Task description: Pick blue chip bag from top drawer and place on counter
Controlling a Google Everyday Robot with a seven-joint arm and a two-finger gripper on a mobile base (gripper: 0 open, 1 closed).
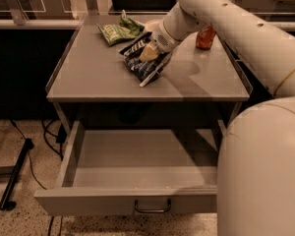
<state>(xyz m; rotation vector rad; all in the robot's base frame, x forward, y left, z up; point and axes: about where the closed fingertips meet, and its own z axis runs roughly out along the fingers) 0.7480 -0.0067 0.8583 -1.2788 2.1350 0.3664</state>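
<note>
Upper centre, the robot's hand (148, 54) rests on a dark blue glossy chip bag (140, 68) atop the flat grey tabletop (88, 77). Whether it grips the bag cannot be told.

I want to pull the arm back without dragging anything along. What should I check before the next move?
1. Blue chip bag lying on the counter: ok, well in from the edges.
2. Hand let go of the bag: cannot tell; it sits on the bag's upper part.
3. Top drawer without the bag: ok, it is open and no bag shows inside.
4. Green snack bag out of the way: ok, at the back, left of the hand.
5. Red container clear of the arm: cannot tell; the arm partly hides it.
</note>
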